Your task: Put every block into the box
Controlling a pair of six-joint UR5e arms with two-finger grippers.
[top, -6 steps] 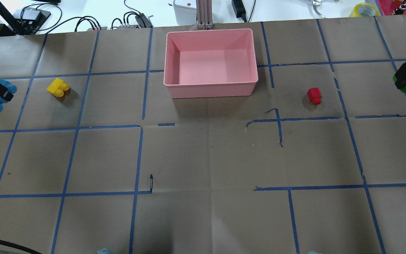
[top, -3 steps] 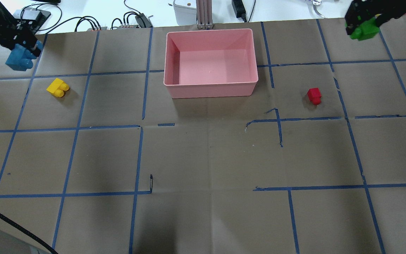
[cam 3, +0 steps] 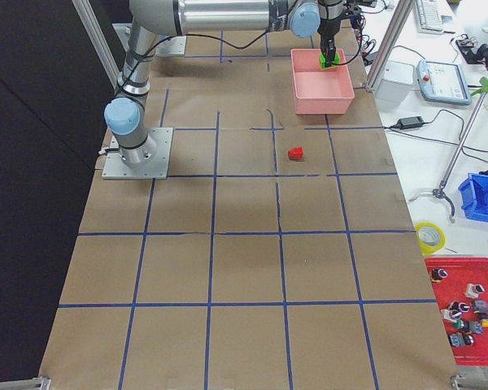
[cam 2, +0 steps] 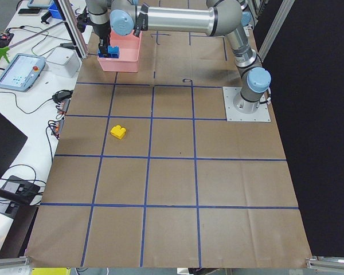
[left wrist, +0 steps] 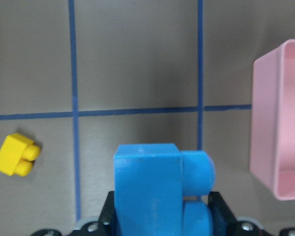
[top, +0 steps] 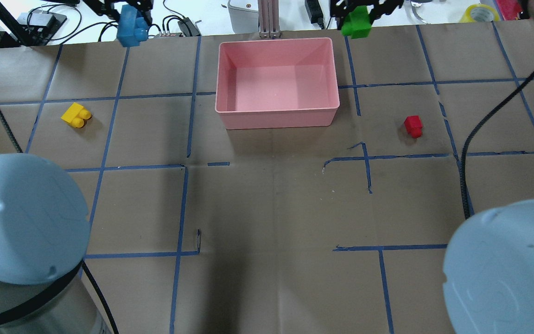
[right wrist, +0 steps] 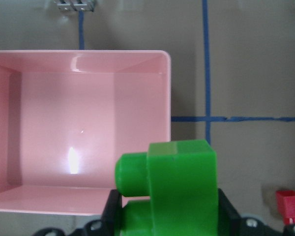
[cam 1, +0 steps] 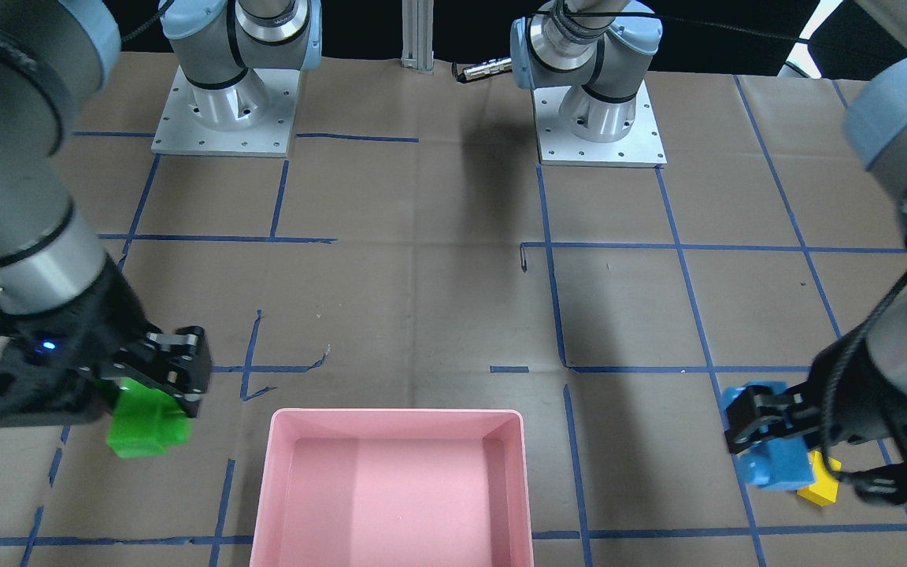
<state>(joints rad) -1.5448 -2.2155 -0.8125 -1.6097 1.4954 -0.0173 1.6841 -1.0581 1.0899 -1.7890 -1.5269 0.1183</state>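
Observation:
My left gripper [top: 130, 21] is shut on the light-blue block [top: 131, 27] and holds it in the air, left of the pink box [top: 278, 118]. The block fills the bottom of the left wrist view [left wrist: 152, 187]. My right gripper [top: 357, 16] is shut on the green block [top: 357, 25] and holds it in the air just right of the box, by its corner [right wrist: 164, 56]. The yellow block [top: 76, 115] lies on the table at the left. The red block [top: 413, 125] lies right of the box. The box holds nothing.
Both arms' elbows [top: 21, 218] [top: 503, 269] loom large in the overhead view's lower corners. Cables and power bricks [top: 174, 25] lie beyond the table's far edge, with a tape roll [top: 479, 13] at the far right. Blue tape lines grid the brown paper.
Both grippers have risen and swung inward from the table's sides toward the box, the left carrying the light-blue block and the right the green block. The yellow and red blocks have not moved.

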